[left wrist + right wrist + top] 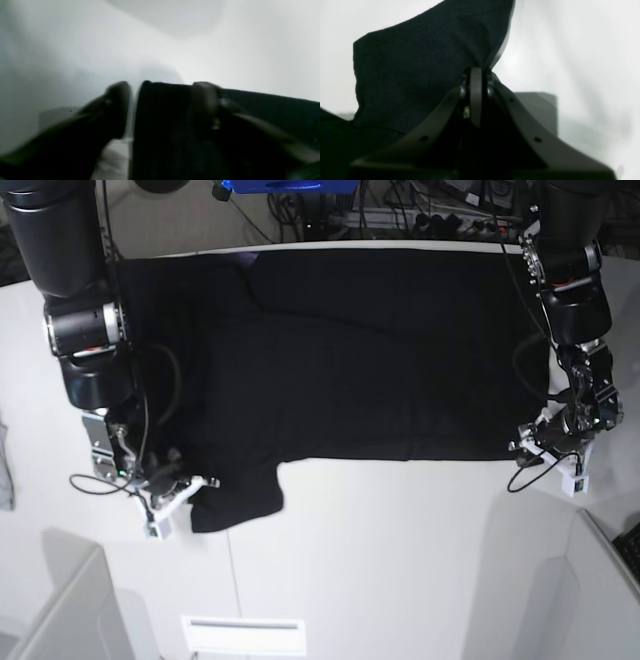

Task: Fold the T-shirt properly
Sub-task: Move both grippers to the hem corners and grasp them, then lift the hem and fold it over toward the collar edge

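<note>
One black T-shirt (370, 360), plain side showing, lies spread on the white tabletop (400, 550), taking up most of the area btwn the two arms, w/ its near edge running roughly straight across the middle. Nr the R arm (95, 390), a flap of it sticks out past that edge toward the camera, corners rounded. R fingers (475, 97) are clenched on the shirt's edge, cloth pinched btwn the tips. L fingers (117, 110) are parted at a corner of the shirt: one over the cloth, the other just outside its side edge. L wrist view is v. blurry, so contact w/ the fabric is hard to call. L arm (580, 350) reaches in at the shirt's opp. side. Beyond the shirt's far edge is a blue item (290, 186), partly cut off; nearer the camera than the shirt, a white rectangle (245, 636).
</note>
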Available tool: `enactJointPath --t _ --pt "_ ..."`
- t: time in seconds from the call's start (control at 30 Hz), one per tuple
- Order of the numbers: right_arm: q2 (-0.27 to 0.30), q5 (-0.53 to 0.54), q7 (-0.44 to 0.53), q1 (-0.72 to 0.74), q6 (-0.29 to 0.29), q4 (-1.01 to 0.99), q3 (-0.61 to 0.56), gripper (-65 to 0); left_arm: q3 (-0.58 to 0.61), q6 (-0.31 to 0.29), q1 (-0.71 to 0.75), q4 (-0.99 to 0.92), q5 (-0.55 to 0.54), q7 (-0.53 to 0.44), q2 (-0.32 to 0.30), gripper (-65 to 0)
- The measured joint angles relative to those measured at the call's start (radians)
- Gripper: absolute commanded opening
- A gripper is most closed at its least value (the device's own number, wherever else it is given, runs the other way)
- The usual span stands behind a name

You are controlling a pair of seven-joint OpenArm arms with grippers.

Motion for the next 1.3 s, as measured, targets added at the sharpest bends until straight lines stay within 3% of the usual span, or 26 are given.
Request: enactJointPath --t 0.23,0.9,1.23,1.3 --pt "0.0 0.0 0.004 -0.002 0.0 0.0 0.0 -65.0 0.005 0.0 0.014 -0.007 -0.004 -0.072 0.017 -65.0" --pt "0.011 -0.027 -0.024 -0.033 -0.023 0.096 -0.001 -65.0 0.003 0.0 0.029 0.113 0.008 -0.012 0.025 -65.0" --pt "0.067 -0.03 -0.036 -0.079 -0.028 0.233 -0.005 -65.0 0.003 0.0 0.09 0.239 0.007 -0.012 0.027 -65.0" --pt "0.07 -0.029 -0.035 -0.092 -0.056 0.257 -0.005 -65.0 0.003 0.0 0.106 0.267 0.007 -0.009 0.029 -65.0"
